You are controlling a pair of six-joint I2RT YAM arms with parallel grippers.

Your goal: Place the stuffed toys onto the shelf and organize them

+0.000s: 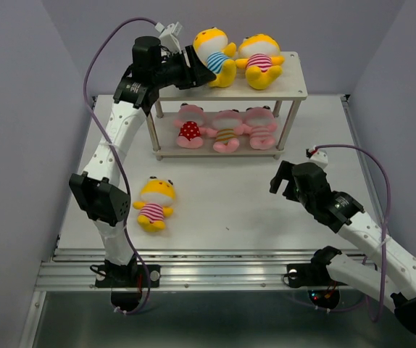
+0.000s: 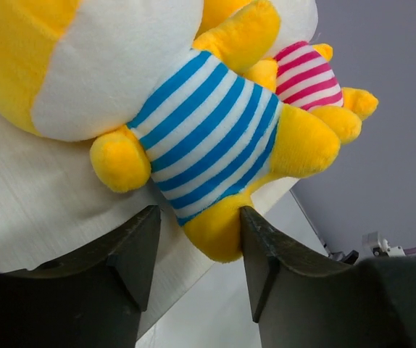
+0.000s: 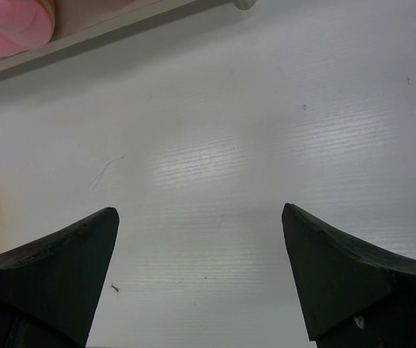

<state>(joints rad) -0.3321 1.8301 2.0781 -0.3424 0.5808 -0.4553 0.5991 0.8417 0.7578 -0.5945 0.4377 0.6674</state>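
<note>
The shelf (image 1: 295, 81) stands at the back of the table. On its top board lie a yellow stuffed toy in a blue-striped shirt (image 1: 215, 54) and a yellow one in pink stripes (image 1: 261, 61). Three pink toys (image 1: 227, 130) sit side by side on the lower board. Another yellow toy in pink stripes (image 1: 154, 203) lies on the table at front left. My left gripper (image 2: 199, 239) is open at the top board's left end, around the blue-striped toy's (image 2: 208, 130) foot, which touches only the right finger. My right gripper (image 1: 284, 177) hangs open over bare table.
The shelf's thin legs (image 1: 288, 127) stand on the white table (image 1: 222, 210). In the right wrist view the lower board's edge (image 3: 106, 29) and part of a pink toy (image 3: 12, 22) show at the top left. Grey walls close in the table.
</note>
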